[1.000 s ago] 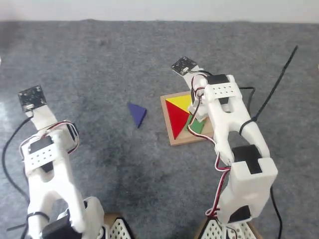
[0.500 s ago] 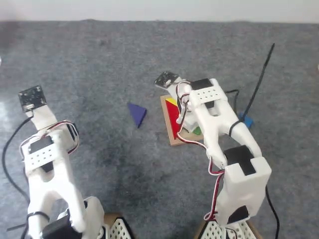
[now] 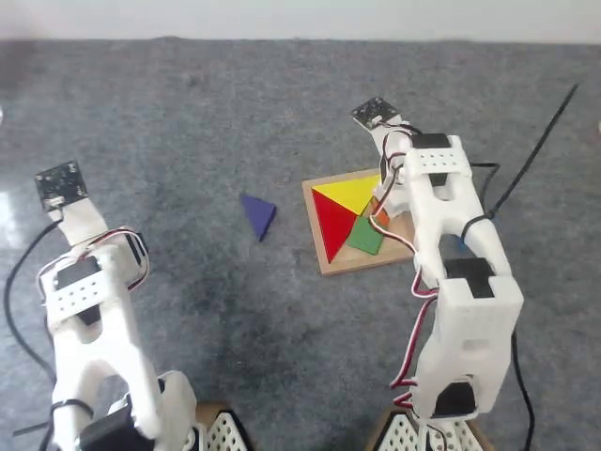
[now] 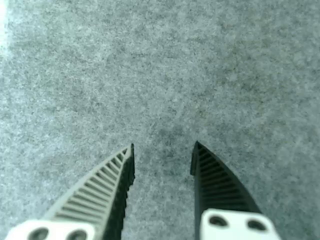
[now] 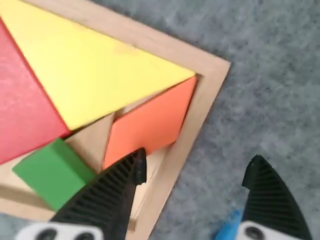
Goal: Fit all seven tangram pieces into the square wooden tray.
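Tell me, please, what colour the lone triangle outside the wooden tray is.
The triangle is dark blue, clearest in the high view.

Robotics lab bench with a puzzle on it.
Grey felt [image 3: 188, 113] covers the whole surface [image 3: 244, 329] up to a pale wall [image 3: 282, 19]; a white plastic left arm [image 3: 89, 319] and right arm [image 3: 460, 282] stand at the near edge, with bare wires [image 3: 414, 305] and a loose black cable [image 3: 531, 151], and a wooden tray [image 3: 317, 233] of coloured pieces [image 3: 333, 221] lies under the right one.

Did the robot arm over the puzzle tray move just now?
Yes. The right gripper swung right, from over the wooden tray at its left side to its right edge, by the orange piece.
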